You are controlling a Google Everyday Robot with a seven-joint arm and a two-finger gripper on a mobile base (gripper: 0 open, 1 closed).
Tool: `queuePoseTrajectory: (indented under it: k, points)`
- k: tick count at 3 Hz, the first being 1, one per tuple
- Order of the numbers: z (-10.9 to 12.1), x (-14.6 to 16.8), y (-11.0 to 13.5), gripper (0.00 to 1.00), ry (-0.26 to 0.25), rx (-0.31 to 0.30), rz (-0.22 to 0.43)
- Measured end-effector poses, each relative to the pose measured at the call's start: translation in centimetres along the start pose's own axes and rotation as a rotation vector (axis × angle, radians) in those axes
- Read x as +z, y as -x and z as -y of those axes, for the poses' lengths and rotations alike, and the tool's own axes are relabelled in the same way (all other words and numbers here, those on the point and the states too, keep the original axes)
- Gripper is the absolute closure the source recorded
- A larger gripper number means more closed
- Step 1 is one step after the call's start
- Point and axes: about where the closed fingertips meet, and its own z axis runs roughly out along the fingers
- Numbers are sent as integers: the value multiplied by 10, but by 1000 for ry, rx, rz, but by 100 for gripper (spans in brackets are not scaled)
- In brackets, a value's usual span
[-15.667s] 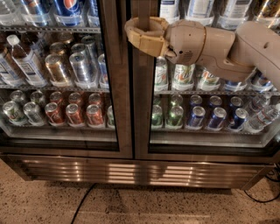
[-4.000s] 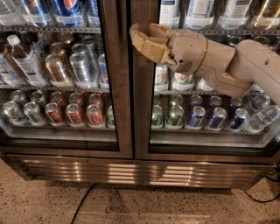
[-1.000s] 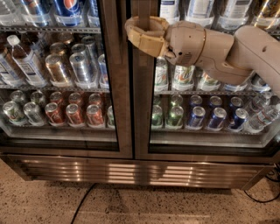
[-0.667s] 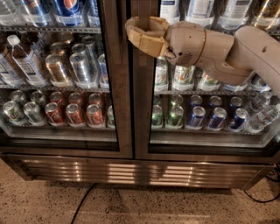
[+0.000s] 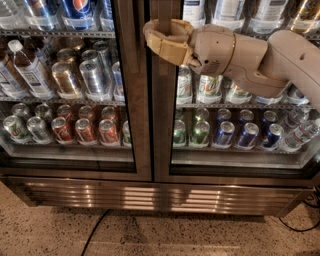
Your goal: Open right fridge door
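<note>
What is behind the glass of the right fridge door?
Behind the right fridge door: green-and-white cans, below them green cans and blue cans, bottles on top. The arm covers part of the middle shelf; the gripper is at the door's left frame.

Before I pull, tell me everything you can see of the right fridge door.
The right fridge door is a tall glass pane in a dark brushed-metal frame, upright and apparently shut, flush with the left door at the centre seam. Its top is out of view. Green-and-white cans and blue cans show through the glass. The gripper lies across the frame's left upright, high up, seemingly touching it. No separate handle shows.
</note>
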Motion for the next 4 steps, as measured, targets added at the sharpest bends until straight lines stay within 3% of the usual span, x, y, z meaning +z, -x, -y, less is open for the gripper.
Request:
queuePoseTrajectory:
  k: [4]
  points:
    - [0,0,-2,100,-8,1,7]
